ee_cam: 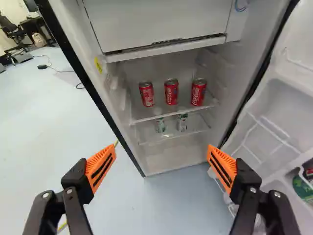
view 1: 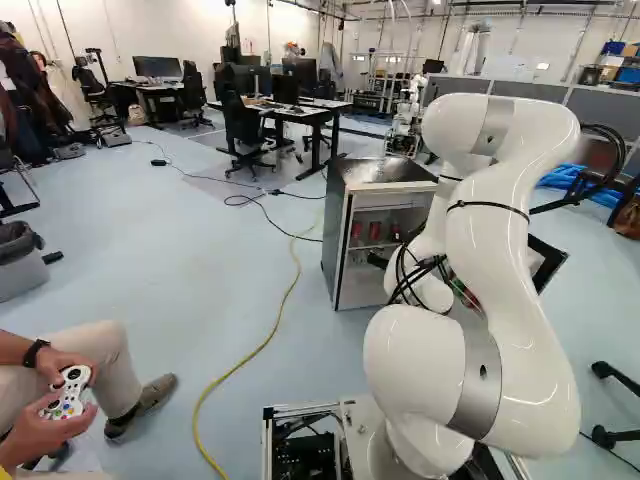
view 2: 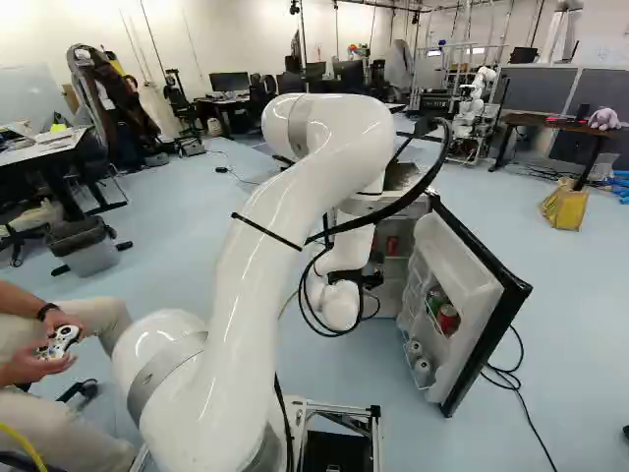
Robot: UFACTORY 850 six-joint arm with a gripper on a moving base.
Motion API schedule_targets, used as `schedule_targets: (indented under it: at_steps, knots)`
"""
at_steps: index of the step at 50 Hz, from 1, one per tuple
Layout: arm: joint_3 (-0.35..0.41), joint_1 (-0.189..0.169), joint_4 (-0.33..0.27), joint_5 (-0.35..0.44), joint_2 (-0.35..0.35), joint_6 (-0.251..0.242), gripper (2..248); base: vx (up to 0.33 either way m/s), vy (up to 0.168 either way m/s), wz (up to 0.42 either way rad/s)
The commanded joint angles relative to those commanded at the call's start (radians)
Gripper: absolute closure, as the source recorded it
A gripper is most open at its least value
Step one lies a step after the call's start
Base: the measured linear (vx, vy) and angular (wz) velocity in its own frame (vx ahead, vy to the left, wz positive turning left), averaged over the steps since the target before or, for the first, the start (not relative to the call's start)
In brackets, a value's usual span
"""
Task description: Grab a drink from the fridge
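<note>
— White arm [view 1: 512, 262], looming right up close in both base views! Folded how, though?

— Patience; take reasons first. Look into the fridge [view 1: 338, 240]: three red cans [ee_cam: 171, 91], upright and apart on the upper shelf [ee_cam: 142, 119]. Probably spaced like that to leave room for gripping.

— And below?

— Two paler cans [ee_cam: 182, 122] over the lower shelf [ee_cam: 146, 143], tucked under the upper one. Likely harder to reach.

— Door [view 2: 472, 278] swung wide, why?

— To open the way in, presumably. Carries more cans [view 2: 448, 319] too, racked behind a rim, perhaps against tumbling out.

— And the pincer [ee_cam: 162, 147]?

— Spread wide, orange pads [ee_cam: 100, 167] well apart, nothing gripped between. Makes sense: needs a gap broader than a can.

— Back to pose, then.

— Rises from the joint [view 1: 425, 440] at the foot of the left base view, bends over up top, drops to a low wrist before the fridge's mouth. Aims inward, roughly towards the red cans, without touching any.

— Next?

— Judging from that aim, calls for a level push ahead, then closing on just one red can. Could knock a neighbour over by going in too wide, so better narrow a little first.
</note>
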Motion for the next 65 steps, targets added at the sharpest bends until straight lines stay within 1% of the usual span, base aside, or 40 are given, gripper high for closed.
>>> schedule_targets:
  at_steps: [16,23,38,53,65]
  knots:
    - [-0.075,0.005,-0.005,-0.001,-0.076,0.0,3,0.0,0.0,0.0]
    - [-0.103,-0.001,-0.008,-0.001,-0.106,0.0,3,0.0,0.0,0.0]
    - [-0.169,-0.012,-0.038,0.003,-0.174,0.0,3,0.0,0.0,0.0]
    - [-0.264,-0.01,-0.065,0.012,-0.252,0.0,3,0.0,0.0,0.0]
    - [-0.346,-0.006,-0.085,0.041,-0.317,0.0,3,0.0,0.0,0.0]
